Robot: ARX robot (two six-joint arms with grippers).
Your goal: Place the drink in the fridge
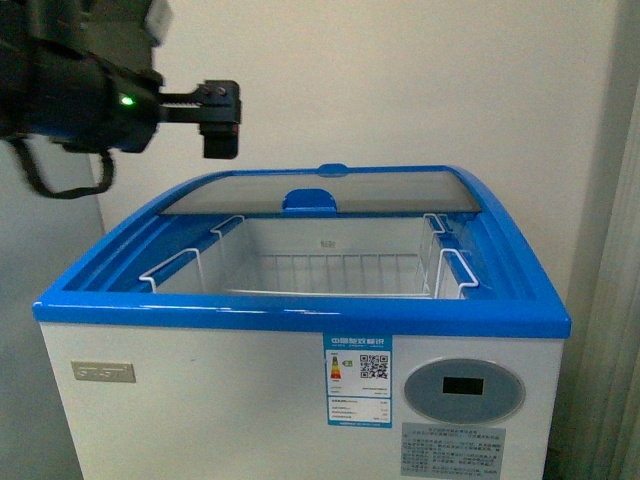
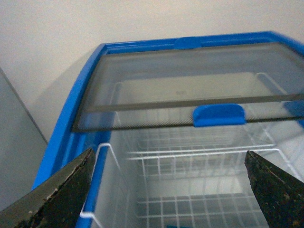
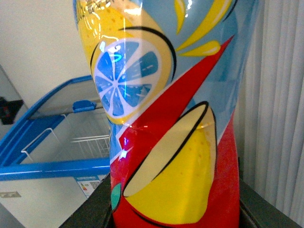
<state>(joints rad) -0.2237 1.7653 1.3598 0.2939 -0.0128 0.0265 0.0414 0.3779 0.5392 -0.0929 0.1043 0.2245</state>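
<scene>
At the upper left of the front view, the black left gripper (image 1: 221,120) hangs above the left side of the white chest fridge with the blue top rim (image 1: 300,312). Its own wrist view shows its dark fingers (image 2: 66,190) spread wide with nothing between them. The curved glass sliding lid (image 1: 320,190) sits at the back, leaving the front half open over the white wire basket (image 1: 330,272).

The drink, a plastic bottle wrapped in a yellow, blue and red label (image 3: 171,142), shows only in the right wrist view. It stands upright in the right gripper (image 3: 175,213), whose dark fingers (image 3: 92,211) close on its lower part. The fridge lies at the lower left of that frame, well apart from the bottle, which is not yet over it.

Several things could go wrong from here. The glossy, waisted label could slip in the hold. A low carry could knock the bottle against the blue rim. A release too far back would land on the glass, and a path too far left could brush the left arm.
</scene>
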